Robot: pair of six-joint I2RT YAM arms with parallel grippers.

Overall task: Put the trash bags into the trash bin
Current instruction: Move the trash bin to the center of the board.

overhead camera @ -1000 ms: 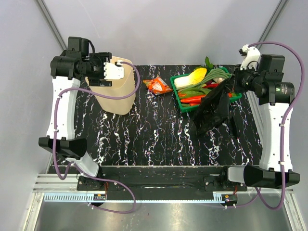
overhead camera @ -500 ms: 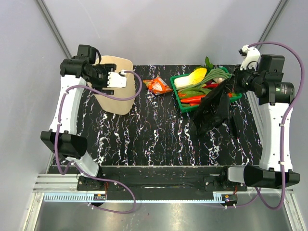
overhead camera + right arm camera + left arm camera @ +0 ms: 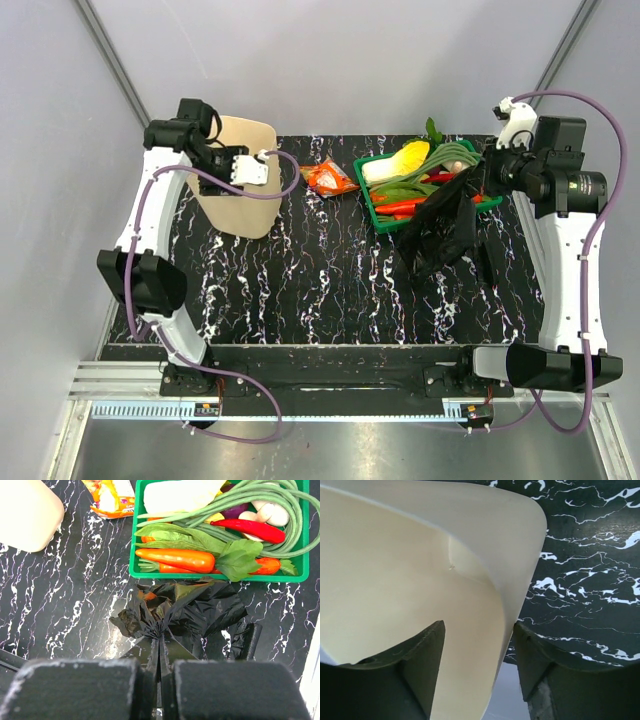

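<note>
Between the left gripper's (image 3: 477, 627) spread jaws stands the wall of the trash bin (image 3: 420, 565); one finger hangs inside the cream hollow, clear of the plastic; the other sits just outside, at the rounded corner; that arm rises from its base with the elbow out to the left and the wrist turned rightward over the bin's rim. At the right gripper's (image 3: 160, 647) tips, pressed tight together, a gathered pinch of the trash bag (image 3: 200, 610) is held; the black crinkled sheet fans out below the claw toward the table (image 3: 65, 605); this arm stands tall, forearm folded inward; just beyond the bag lies the green tray (image 3: 215, 576) of vegetables; farther off to the left, an orange snack wrapper (image 3: 110, 497), print too blurred to read.
</note>
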